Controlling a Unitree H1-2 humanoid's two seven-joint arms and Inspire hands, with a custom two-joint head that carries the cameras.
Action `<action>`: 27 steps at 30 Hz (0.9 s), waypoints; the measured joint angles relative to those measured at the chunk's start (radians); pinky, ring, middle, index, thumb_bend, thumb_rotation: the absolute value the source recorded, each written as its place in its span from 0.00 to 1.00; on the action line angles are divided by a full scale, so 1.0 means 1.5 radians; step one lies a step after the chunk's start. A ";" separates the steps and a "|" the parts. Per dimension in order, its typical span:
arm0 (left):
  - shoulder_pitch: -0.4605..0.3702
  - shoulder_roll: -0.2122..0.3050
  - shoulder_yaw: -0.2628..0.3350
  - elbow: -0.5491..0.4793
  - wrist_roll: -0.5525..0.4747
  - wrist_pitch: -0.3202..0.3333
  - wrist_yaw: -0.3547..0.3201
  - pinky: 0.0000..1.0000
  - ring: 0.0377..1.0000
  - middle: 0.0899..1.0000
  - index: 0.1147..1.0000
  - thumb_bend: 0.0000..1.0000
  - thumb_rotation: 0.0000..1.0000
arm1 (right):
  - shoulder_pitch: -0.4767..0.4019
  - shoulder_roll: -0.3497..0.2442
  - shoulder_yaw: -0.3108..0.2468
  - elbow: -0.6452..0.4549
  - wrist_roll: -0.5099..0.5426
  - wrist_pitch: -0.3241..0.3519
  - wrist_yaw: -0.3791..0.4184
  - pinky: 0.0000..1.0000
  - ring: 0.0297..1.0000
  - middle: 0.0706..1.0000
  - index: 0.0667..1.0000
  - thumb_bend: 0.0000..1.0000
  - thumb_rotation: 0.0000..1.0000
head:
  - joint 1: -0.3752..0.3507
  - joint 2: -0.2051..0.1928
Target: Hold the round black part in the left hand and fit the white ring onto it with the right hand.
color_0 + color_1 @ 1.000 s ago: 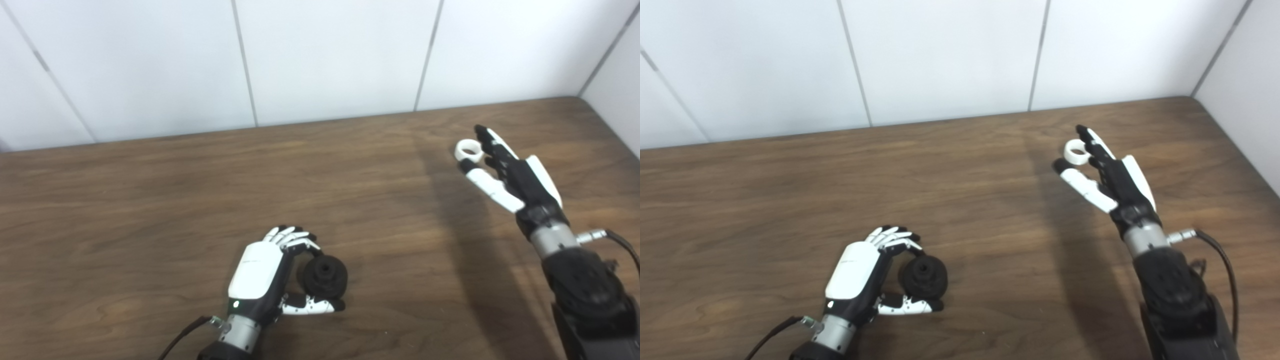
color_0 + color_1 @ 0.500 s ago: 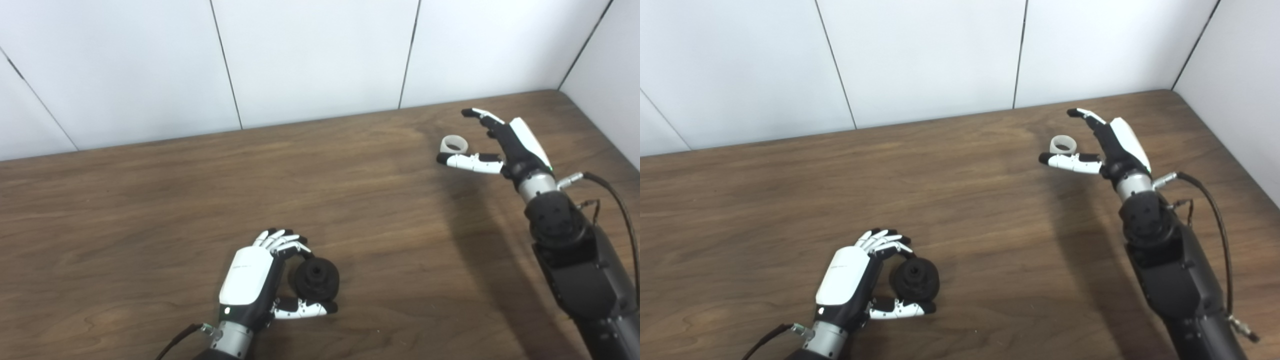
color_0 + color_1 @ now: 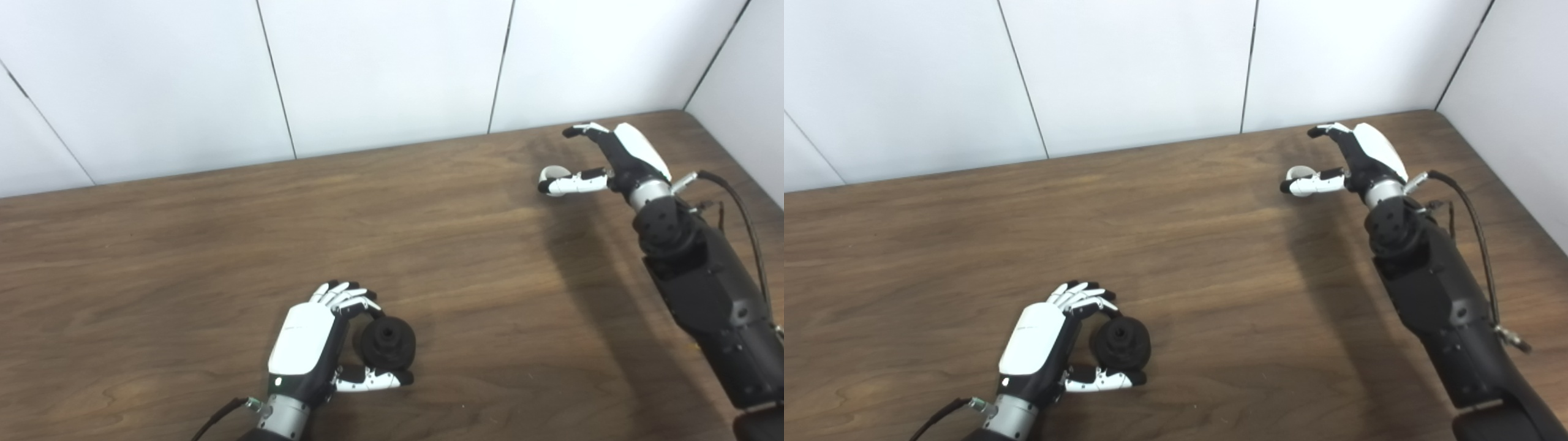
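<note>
Dark brown wood-grain surface (image 3: 184, 245); round matte black part (image 3: 387, 342); small white plastic ring (image 3: 1297, 174); white-and-black hands; white panelled wall (image 3: 380, 67).

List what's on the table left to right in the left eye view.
left hand → round black part, held between its fingers and thumb → white ring, partly hidden behind the thumb → right hand, fingers spread.
</note>
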 measured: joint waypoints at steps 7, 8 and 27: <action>0.011 0.000 0.000 -0.010 0.005 0.000 -0.001 0.92 0.85 0.75 0.42 0.52 0.05 | -0.021 -0.012 0.032 0.033 -0.018 0.002 0.025 1.00 0.96 0.93 0.77 0.81 0.29 | 0.004 0.005; 0.012 0.000 0.000 -0.011 0.006 0.001 -0.001 0.92 0.85 0.75 0.42 0.52 0.05 | -0.026 -0.012 0.036 0.039 -0.022 0.002 0.027 1.00 0.96 0.93 0.76 0.82 0.28 | 0.005 0.006; 0.017 -0.001 -0.001 -0.014 0.012 0.001 -0.001 0.92 0.84 0.74 0.42 0.52 0.05 | -0.049 -0.032 0.074 0.093 -0.055 0.009 0.055 1.00 0.97 0.92 0.66 0.81 0.28 | 0.007 0.010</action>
